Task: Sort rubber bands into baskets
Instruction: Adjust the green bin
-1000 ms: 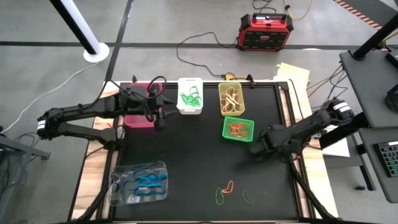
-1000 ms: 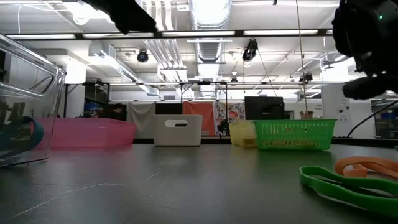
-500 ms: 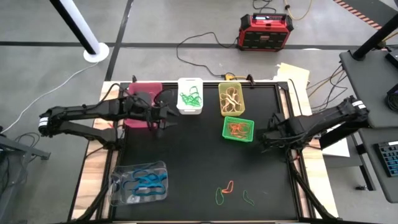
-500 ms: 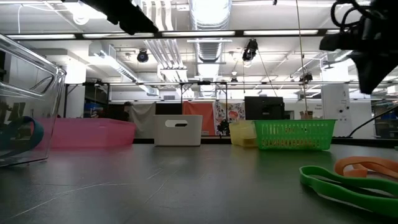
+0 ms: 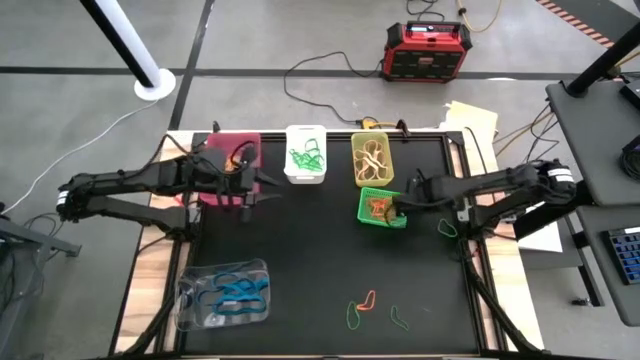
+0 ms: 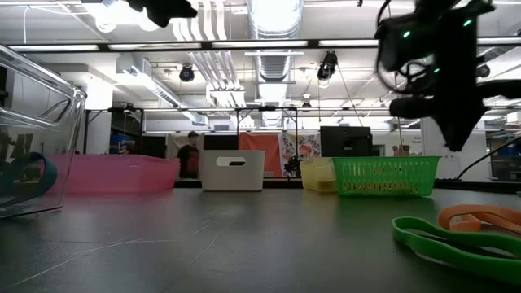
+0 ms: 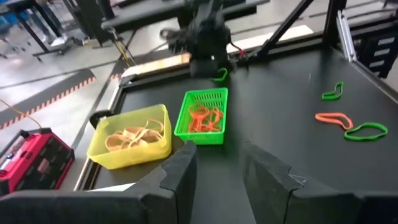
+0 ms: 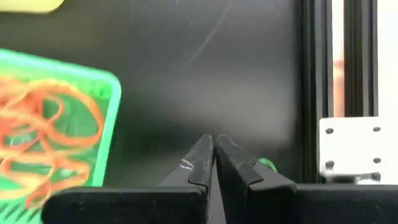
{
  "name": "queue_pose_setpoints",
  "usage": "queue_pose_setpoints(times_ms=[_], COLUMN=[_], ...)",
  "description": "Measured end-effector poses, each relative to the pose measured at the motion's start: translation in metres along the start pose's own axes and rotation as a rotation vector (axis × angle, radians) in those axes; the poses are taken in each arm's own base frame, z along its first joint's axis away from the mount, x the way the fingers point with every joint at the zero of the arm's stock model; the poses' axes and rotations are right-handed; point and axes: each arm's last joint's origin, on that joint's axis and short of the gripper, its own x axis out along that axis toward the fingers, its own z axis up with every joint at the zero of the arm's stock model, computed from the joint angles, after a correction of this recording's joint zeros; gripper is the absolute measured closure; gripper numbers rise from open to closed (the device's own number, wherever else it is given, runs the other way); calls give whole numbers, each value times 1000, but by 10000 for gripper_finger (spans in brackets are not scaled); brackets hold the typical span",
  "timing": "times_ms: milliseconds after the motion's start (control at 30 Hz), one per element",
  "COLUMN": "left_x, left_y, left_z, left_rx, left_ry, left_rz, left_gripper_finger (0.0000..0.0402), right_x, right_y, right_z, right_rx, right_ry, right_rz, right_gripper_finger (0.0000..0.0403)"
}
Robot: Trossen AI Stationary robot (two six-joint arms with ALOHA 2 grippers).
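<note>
Right gripper (image 5: 410, 190) sits at the right edge of the green mesh basket (image 5: 383, 208), fingers (image 8: 205, 163) pressed together. A green rubber band (image 5: 449, 224) lies on the mat by the right edge, beside the right arm; a bit of green shows beside the fingertips in the right wrist view, can't tell if it's pinched. Orange bands (image 8: 43, 140) lie in the mesh basket. Left gripper (image 5: 262, 186) hovers just right of the pink basket (image 5: 228, 170), fingers (image 7: 180, 171) partly apart, nothing between them. White basket (image 5: 305, 153) holds green bands, yellow basket (image 5: 371, 160) pale ones, clear bin (image 5: 224, 292) blue ones. Loose on the black mat (image 5: 300, 260): an orange band (image 5: 366, 301) and two green bands (image 5: 351, 319) near the front edge
</note>
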Motion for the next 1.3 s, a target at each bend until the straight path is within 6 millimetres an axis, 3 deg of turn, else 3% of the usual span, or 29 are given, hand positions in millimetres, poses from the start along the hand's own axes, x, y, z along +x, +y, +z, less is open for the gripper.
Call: queue_pose_setpoints(times_ms=[267, 467, 600, 767, 933, 1067, 1300], left_x=[-17, -23, -23, -23, -23, -21, -19], left_y=[0, -1, -1, -1, -2, -2, -2], left_z=[2, 1, 1, 1, -2, -3, -4], left_rx=[-18, -38, -40, -44, -64, -73, -73], left_ry=[-36, -28, -31, -33, -1, 18, 25], left_rz=[10, 7, 8, 8, 0, -5, -7], left_gripper_finger=[295, 295, 295, 295, 295, 295, 295], right_x=[27, 34, 28, -3, -16, -2, 21], right_y=[26, 33, 37, 28, 20, 23, 39], right_z=[41, 52, 57, 67, 61, 47, 31], right_rx=[-63, -95, -106, -158, -167, -162, -144], right_ry=[-28, 0, -16, 35, 101, 107, 107], right_rz=[96, 122, 144, 56, -26, -4, 182], right_gripper_finger=[390, 390, 390, 390, 390, 390, 390])
